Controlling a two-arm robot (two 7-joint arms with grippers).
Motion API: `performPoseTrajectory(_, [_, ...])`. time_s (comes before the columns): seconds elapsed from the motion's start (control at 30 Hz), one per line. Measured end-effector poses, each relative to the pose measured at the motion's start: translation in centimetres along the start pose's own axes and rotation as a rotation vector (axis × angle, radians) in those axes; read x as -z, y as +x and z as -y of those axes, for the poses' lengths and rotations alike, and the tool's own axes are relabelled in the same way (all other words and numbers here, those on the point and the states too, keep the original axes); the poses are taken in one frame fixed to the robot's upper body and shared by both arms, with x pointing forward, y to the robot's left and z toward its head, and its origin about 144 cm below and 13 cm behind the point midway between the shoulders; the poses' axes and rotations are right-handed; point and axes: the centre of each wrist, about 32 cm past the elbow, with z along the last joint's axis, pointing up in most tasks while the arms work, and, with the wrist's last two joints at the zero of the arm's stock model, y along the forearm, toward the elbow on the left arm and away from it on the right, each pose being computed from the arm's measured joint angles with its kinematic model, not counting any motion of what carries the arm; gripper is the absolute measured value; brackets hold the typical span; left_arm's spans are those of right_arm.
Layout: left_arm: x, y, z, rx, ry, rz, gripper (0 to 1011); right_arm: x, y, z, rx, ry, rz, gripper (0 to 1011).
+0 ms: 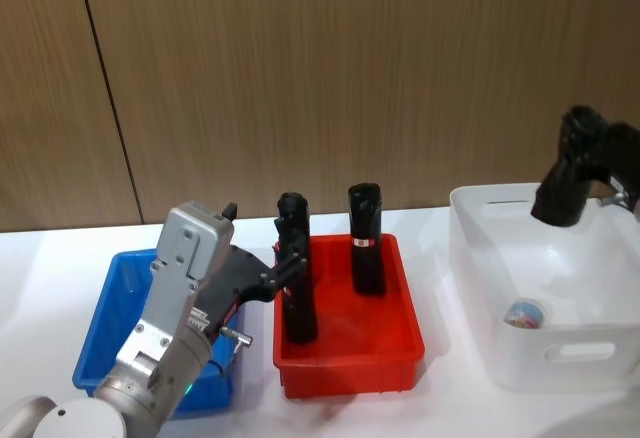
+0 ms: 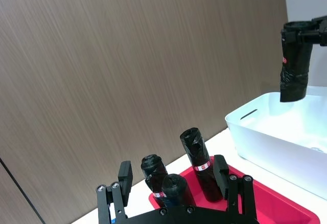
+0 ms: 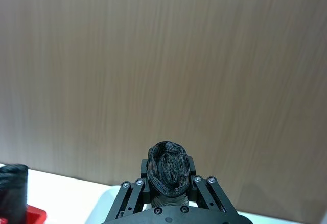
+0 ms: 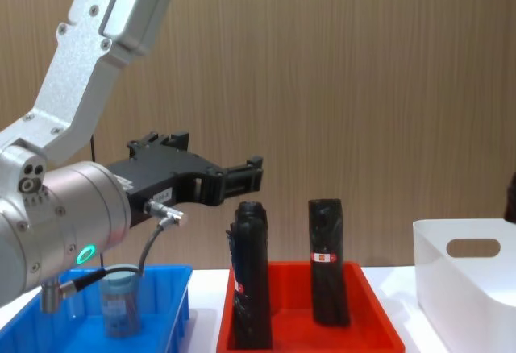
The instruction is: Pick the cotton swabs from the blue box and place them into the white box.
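Note:
One tub of cotton swabs point(image 4: 121, 301) stands in the blue box point(image 4: 173, 296), below my left arm. Another tub point(image 1: 524, 312) lies on the floor of the white box point(image 1: 480, 258). My left gripper point(image 4: 214, 153) hangs open and empty above the blue box's point(image 1: 100, 328) right side, reaching toward the red tray. My right gripper point(image 1: 575, 158) is shut on a black roll point(image 1: 560, 196) and holds it upright in the air over the white box's far right part. The same roll point(image 3: 168, 169) shows end-on between my right gripper's fingers point(image 3: 195, 180).
A red tray point(image 1: 350, 363) sits between the two boxes, with black rolls point(image 1: 297, 288) point(image 1: 366, 240) standing upright in it. A brown wooden wall closes off the back of the white table. My left arm covers much of the blue box from above.

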Motion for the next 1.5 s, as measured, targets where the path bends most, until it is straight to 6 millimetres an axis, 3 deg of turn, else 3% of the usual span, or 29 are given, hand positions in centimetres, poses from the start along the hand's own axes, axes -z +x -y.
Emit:
performPoseTrajectory(0.6, [0.0,0.0,0.0,0.000,0.000,0.000,1004,3.6,1.1,-1.1,0.009,-0.108,-0.045,357])
performPoseTrajectory(0.73, [0.0,0.0,0.0,0.000,0.000,0.000,1004,4.1,1.1,-1.1,0.003,-0.122,-0.052,445])
performPoseTrajectory(1.23, [0.0,0.0,0.0,0.000,0.000,0.000,1004,4.8,1.2,-0.9,-0.011,-0.132,-0.070,932])
performPoseTrajectory(1.33, [0.0,0.0,0.0,0.000,0.000,0.000,1004,4.8,1.2,-0.9,-0.014,-0.131,-0.070,994])
performPoseTrajectory(1.5, [0.0,0.0,0.0,0.000,0.000,0.000,1004,4.9,1.3,-0.8,-0.015,-0.129,-0.073,1002])
